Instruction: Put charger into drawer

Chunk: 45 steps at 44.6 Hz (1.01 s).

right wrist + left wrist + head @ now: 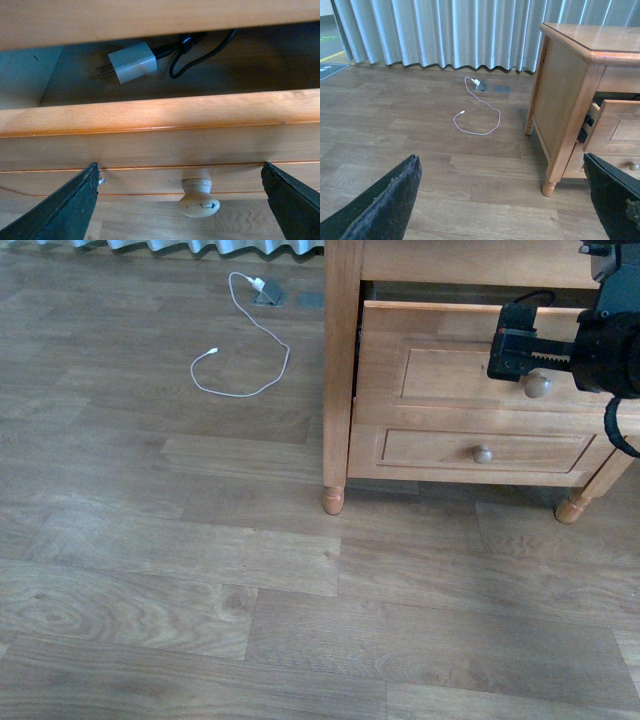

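Your charger [132, 62] lies inside the partly open drawer [160, 125], upper left of the right wrist picture, its black cable [195, 50] looped beside it. Your right tool [522, 352] hangs spread wide and empty before the drawer's knob [198, 198]. Your left tool [500, 200] is wide too, above the floor [420, 130].
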{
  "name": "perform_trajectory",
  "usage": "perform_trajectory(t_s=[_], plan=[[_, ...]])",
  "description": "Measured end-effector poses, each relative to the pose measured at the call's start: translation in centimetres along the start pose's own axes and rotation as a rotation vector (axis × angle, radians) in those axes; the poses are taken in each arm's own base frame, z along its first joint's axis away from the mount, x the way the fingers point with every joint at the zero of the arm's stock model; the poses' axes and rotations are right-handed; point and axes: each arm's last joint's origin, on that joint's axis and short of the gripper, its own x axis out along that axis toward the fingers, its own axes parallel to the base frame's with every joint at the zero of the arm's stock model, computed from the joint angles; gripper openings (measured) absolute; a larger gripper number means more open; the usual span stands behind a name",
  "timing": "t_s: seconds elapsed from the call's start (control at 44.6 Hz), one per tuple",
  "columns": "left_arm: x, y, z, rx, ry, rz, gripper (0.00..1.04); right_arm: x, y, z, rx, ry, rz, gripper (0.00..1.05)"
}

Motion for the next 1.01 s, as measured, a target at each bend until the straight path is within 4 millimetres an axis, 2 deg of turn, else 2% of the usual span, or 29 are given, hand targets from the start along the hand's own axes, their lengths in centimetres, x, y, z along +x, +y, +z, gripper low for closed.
perform_trajectory(t_s=[0.246,0.65,0.829,1.008], plan=[[0.0,0.0,0.0,0.000,0.000,0.000,0.99,3.7,0.2,0.9,0.020,-0.086,-0.034,0.96],[0.0,0.0,0.0,0.000,-0.001,0.000,0.99,5.1,0.5,0.9,0.018,-0.127,-0.047,0.96],[0.0,0.0,0.0,0.000,0.000,0.000,0.99,4.4,0.5,1.1,0.039,-0.136,-0.048,0.96],[0.0,0.0,0.0,0.000,-0.001,0.000,0.99,0.0,-0.3,2.3,0.062,-0.182,-0.026,0.96]])
